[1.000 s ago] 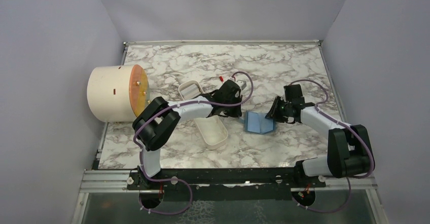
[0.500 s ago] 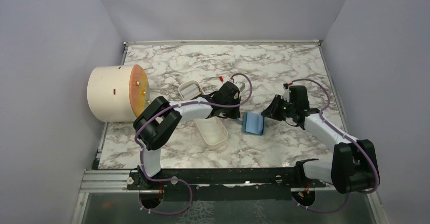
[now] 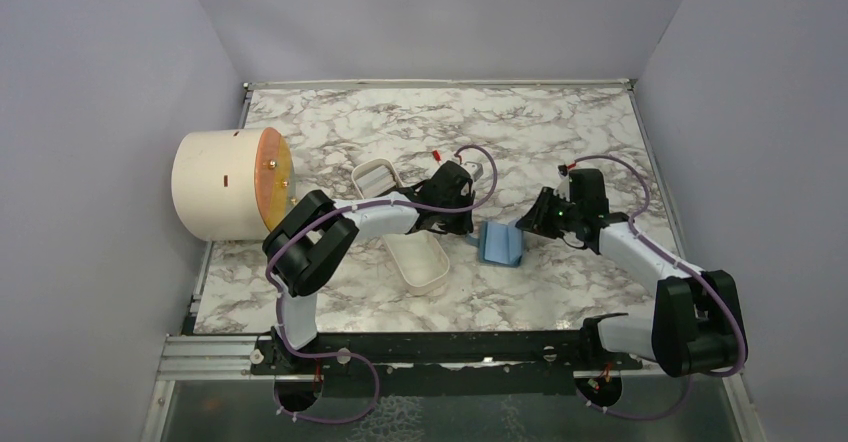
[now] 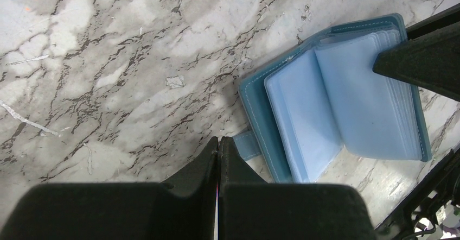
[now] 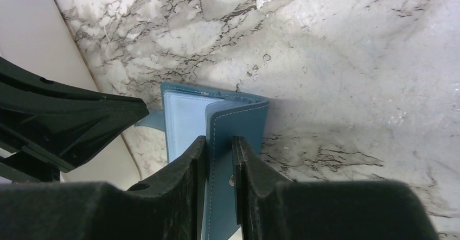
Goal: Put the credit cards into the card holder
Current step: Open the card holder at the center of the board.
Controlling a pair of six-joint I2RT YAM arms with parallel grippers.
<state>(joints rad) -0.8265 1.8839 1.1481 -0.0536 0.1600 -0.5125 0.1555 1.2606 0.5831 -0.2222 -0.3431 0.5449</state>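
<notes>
The teal-blue card holder (image 3: 500, 244) lies open on the marble between the two grippers. Its pale clear sleeves (image 4: 336, 104) are fanned out. In the right wrist view one teal cover panel (image 5: 238, 118) stands upright, and my right gripper (image 5: 218, 142) is part open around it with a finger on each side, by the small snap. My left gripper (image 4: 218, 140) is shut, its tips on the marble right beside the holder's strap (image 4: 247, 145), and nothing shows between the jaws. In the top view it (image 3: 468, 232) sits just left of the holder. The credit cards are out of view.
A long white oval tray (image 3: 415, 257) lies under the left arm. A cream cylinder (image 3: 215, 184) with a round orange face rests on its side at the left edge. Grey walls close in the table on three sides.
Over the last second the card holder slid a little left toward the left gripper, and the right arm's elbow swung outward to the right. The left arm barely moved.
</notes>
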